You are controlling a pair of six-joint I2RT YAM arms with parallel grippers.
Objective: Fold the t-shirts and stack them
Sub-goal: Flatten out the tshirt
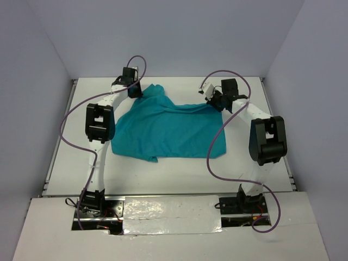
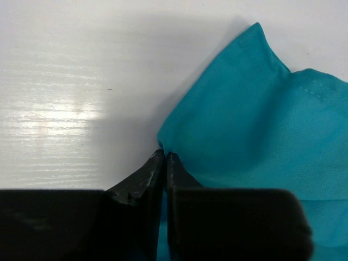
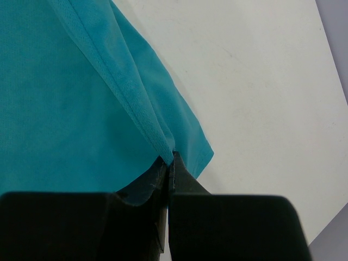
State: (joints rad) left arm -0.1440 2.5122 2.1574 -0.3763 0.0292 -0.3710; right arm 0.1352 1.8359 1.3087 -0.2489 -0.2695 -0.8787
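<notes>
My left pincer (image 2: pixel 165 161) is clenched on an edge of the plain teal soft cloth t-shirt (image 1: pixel 168 128). My right pincer (image 3: pixel 170 164) grips another edge, and the shirt lies spread between them.

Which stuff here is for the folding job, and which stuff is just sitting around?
For the job:
t-shirt
left tool, pinching the cloth
right tool, pinching the hem

Just there:
table
purple cables
shiny tape

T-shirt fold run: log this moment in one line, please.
t-shirt: spread, rumpled, on table | left gripper: shut on its far-left corner | right gripper: shut on its far-right hem
</notes>
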